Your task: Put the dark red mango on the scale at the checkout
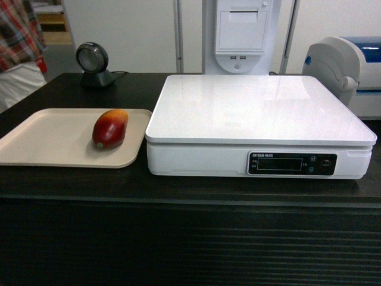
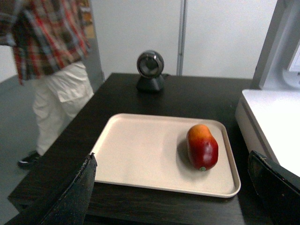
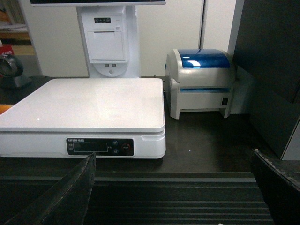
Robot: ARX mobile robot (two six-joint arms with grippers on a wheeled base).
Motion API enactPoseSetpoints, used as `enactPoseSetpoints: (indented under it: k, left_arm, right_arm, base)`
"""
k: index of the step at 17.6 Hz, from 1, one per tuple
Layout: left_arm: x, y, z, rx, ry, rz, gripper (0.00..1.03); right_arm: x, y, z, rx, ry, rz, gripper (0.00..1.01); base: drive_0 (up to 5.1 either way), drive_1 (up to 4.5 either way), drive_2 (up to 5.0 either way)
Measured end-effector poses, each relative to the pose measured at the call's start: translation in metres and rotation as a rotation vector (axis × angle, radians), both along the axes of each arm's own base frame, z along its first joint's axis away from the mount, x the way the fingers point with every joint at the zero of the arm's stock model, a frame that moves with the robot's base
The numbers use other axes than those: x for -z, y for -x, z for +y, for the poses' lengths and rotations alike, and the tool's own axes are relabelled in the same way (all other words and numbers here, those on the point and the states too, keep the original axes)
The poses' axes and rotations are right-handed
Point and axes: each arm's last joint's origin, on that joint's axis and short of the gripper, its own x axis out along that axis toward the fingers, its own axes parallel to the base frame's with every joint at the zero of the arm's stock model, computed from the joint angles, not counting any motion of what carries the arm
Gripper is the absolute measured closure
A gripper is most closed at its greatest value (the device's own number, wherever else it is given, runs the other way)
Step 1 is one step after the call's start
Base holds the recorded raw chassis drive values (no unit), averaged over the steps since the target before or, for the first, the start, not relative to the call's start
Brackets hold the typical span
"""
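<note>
Plainly, the mango [image 1: 110,128] lay on its side on the beige tray [image 1: 47,143], toward that tray's right edge, its orange end pointing away and its green stem spot toward the counter's front. Nothing touched it. The tray sat on the dark counter [image 1: 190,185], just beside the white scale [image 1: 256,113], whose flat top was bare. On the scale's front a dark display strip [image 1: 292,163] carried small pale lettering, too blurred to read, with round buttons at its right.

Behind the tray stood a round black scanner [image 1: 94,64]; behind the scale rose a white terminal post with a printer slot [image 1: 241,30]. A white label printer with a blue lid [image 3: 201,82] stood right of the scale. A person in a plaid shirt and pale trousers [image 2: 51,70] stood at the counter's left end.

The left gripper [image 2: 173,197] hung short of the tray, its fingers [image 2: 79,197] spread wide with nothing between them; the right gripper [image 3: 173,197] faced the scale's front, likewise spread and holding nothing.
</note>
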Motion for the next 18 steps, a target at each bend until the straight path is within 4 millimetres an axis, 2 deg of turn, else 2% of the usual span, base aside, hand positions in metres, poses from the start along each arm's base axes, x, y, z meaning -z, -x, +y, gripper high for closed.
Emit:
enactPoseSetpoints:
  k: [5,8,11,15,18]
  left_arm:
    - [0.017,-0.076,-0.004,0.090,-0.002,0.173,0.05]
    - [0.028,-0.132,-0.013,0.183,-0.021,0.285,0.05]
    - [0.041,-0.175,-0.017,0.240,-0.046,0.379,0.05]
    - [0.059,-0.214,-0.023,0.264,-0.072,0.486,0.05]
    - [0.058,-0.234,-0.027,0.280,-0.069,0.513,0.05]
  right_arm:
    - [0.000,0.000,0.000,0.000,0.000,0.000,0.03]
    - [0.000,0.000,0.000,0.000,0.000,0.000,0.03]
    - [0.000,0.000,0.000,0.000,0.000,0.000,0.03]
    - [0.000,0.000,0.000,0.000,0.000,0.000,0.03]
    - [0.000,0.000,0.000,0.000,0.000,0.000,0.03]
  base:
    - [0.0,0.00,0.0]
    - [0.0,0.00,0.0]
    - [0.0,0.00,0.0]
    - [0.0,0.00,0.0]
    - [0.0,0.00,0.0]
